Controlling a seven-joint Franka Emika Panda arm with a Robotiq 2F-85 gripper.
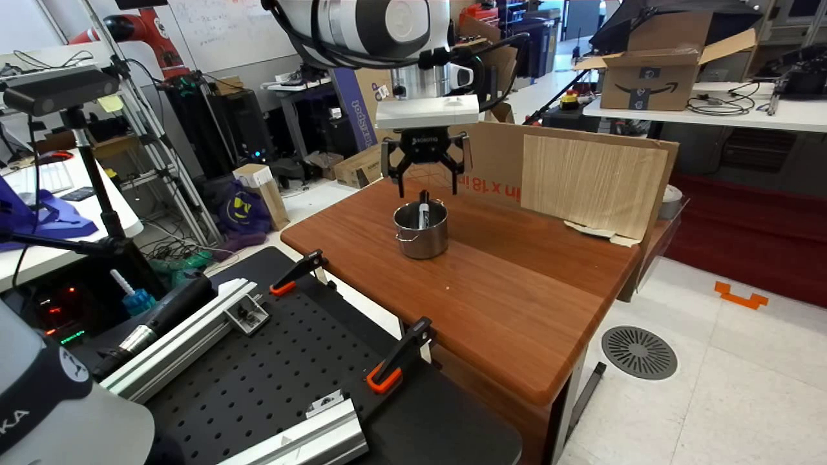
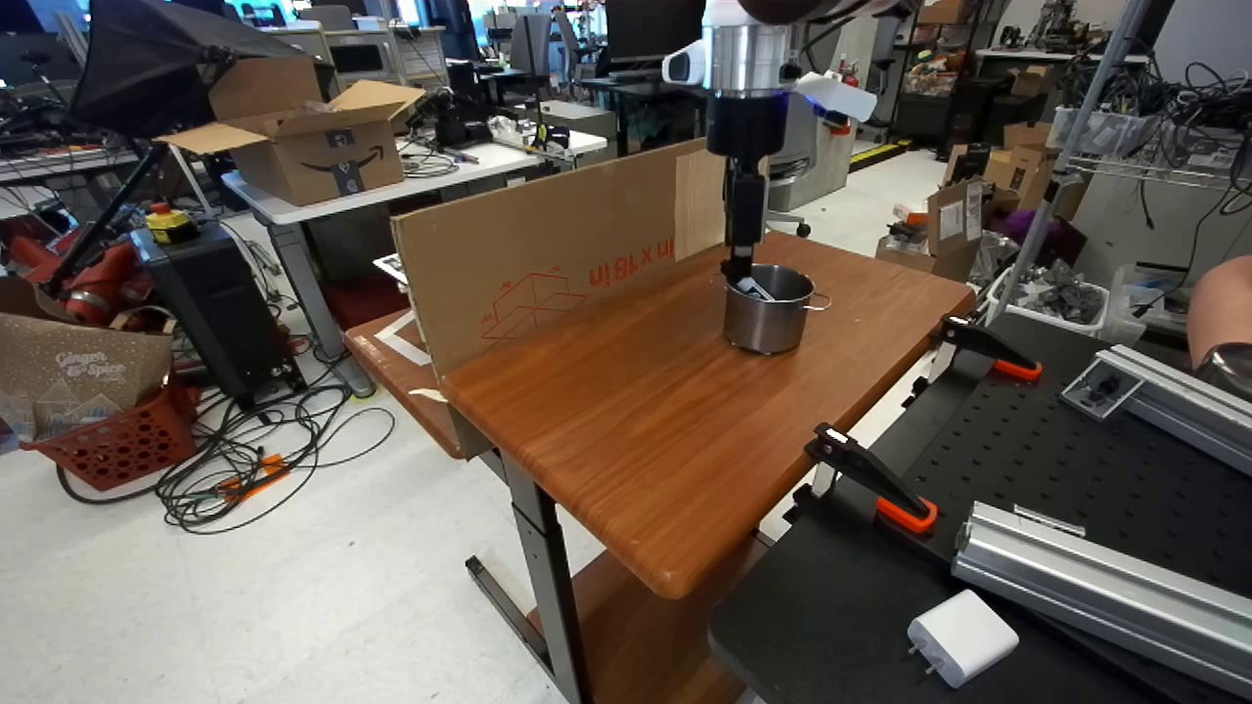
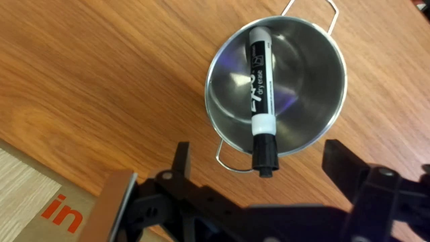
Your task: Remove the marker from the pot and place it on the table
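The marker (image 3: 261,80) has a white and black body and a black cap. It leans inside the silver pot (image 3: 310,84), its cap sticking out past the rim; it also shows in both exterior views (image 1: 424,214) (image 2: 753,288). The pot stands upright on the reddish-brown table (image 1: 510,297), also seen in both exterior views (image 1: 423,245) (image 2: 765,328). My gripper (image 1: 428,192) is open and empty just above the pot. In the wrist view its fingers (image 3: 257,144) are spread wide on either side of the marker's cap. In an exterior view the gripper (image 2: 739,269) partly hides the cap.
A cardboard panel (image 2: 548,264) stands upright along a table edge, with a wood-patterned sheet (image 1: 591,184) on it. A black perforated board (image 1: 284,349) with orange-tipped clamps (image 1: 400,355) adjoins the opposite edge. The pot has thin wire handles (image 3: 235,168) sticking out.
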